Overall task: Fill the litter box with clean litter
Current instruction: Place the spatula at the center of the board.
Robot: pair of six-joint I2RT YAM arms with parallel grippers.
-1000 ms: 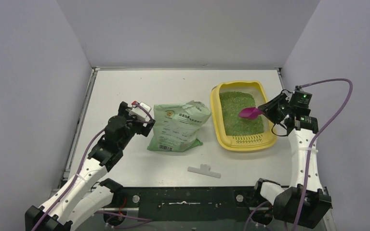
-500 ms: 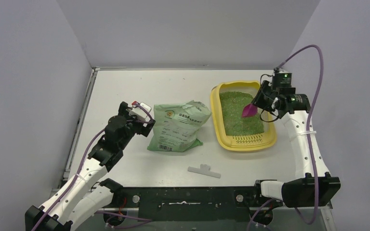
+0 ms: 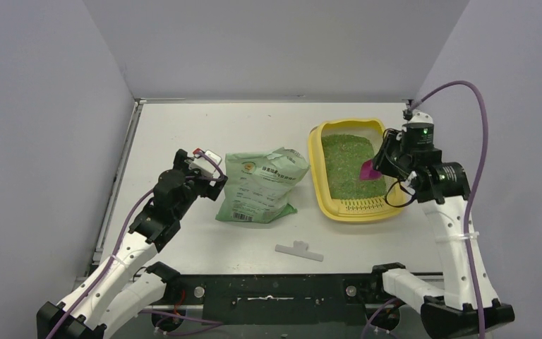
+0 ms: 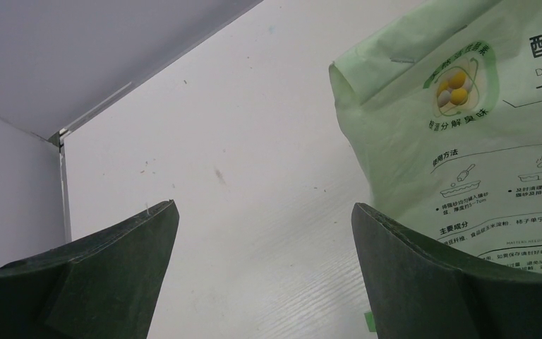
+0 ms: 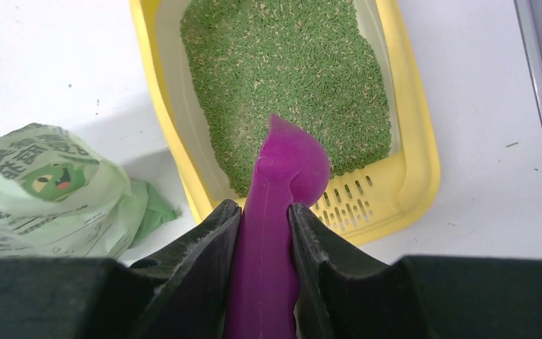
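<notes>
The left arm [image 3: 123,254] reaches forward from its base at the near left, elbow kept low, forearm angled up toward the middle. The left hand [image 3: 205,168] points off to the right. Seen from its wrist, the two dark fingers [image 4: 113,275] stand wide apart with nothing gripped between them.

The right arm [image 3: 455,240] stands much taller. Its lower link climbs almost straight up from the base, bends at the elbow, and the wrist turns back to the left and tips downward. The right hand [image 5: 265,212] is clamped on the handle of a magenta scoop [image 5: 289,162], one finger pressed to each side, with the bowl sticking out beyond the fingertips.
</notes>
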